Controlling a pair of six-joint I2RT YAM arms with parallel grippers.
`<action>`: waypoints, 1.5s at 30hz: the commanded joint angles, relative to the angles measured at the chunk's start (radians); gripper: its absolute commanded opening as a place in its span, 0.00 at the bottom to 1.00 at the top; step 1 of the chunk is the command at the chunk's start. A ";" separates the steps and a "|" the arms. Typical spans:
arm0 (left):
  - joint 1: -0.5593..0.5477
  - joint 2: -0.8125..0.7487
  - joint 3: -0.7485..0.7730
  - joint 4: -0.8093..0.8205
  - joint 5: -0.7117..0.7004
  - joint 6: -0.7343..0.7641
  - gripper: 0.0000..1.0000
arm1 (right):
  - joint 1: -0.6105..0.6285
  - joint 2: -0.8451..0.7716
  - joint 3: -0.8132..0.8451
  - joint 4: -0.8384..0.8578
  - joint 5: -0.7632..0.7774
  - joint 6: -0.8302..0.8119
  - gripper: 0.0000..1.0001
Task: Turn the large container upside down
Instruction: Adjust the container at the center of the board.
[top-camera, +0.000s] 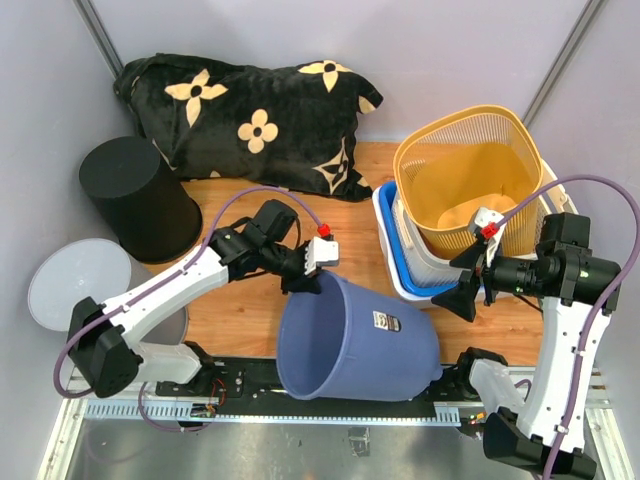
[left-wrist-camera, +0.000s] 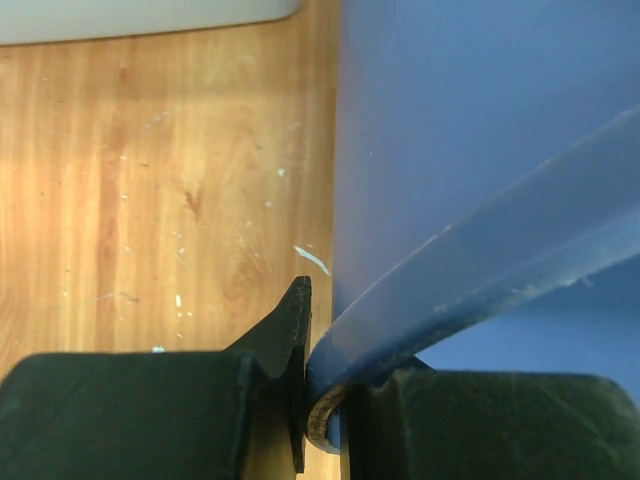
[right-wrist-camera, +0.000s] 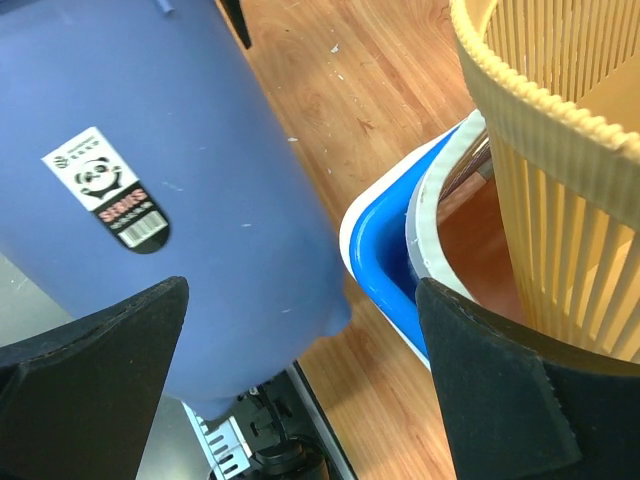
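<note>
I am pinching the rim of the large container (top-camera: 370, 335) with the left gripper (top-camera: 305, 272). The jaws are nearly closed with only the thin plastic lip between them, and in the left wrist view that lip (left-wrist-camera: 470, 290) is running out from between the fingers (left-wrist-camera: 150, 415), up and to their right. The right gripper (top-camera: 468, 285) is standing wide open and gripping nothing. The container's wall (right-wrist-camera: 180, 170) is lying just off its left finger, apart from it as far as I can tell, and the blue basin (right-wrist-camera: 385, 250) and yellow basket (right-wrist-camera: 560, 150) are sitting just off its right finger.

The container is lying tipped onto its side over the wooden table (top-camera: 240, 310). Its long axis is running from my left fingers away toward the right arm's base — mouth facing the left arm's side, closed bottom pointing to the near right. So the left arm is on the rim, while the right is nearer the bottom end. I am judging that the turn hinges on swinging the rim over and down past the bottom — the open right jaws could be steadying the wall.
</note>
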 joint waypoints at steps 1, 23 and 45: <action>0.020 0.085 -0.079 0.177 -0.435 0.023 0.00 | 0.002 -0.015 0.027 -0.020 0.011 0.018 0.99; 0.117 0.375 -0.050 0.469 -0.773 0.031 0.52 | 0.004 -0.050 0.030 -0.020 0.006 0.048 1.00; 0.278 0.187 0.288 0.110 -0.632 -0.106 0.99 | 0.011 -0.077 0.040 -0.020 0.010 0.063 1.00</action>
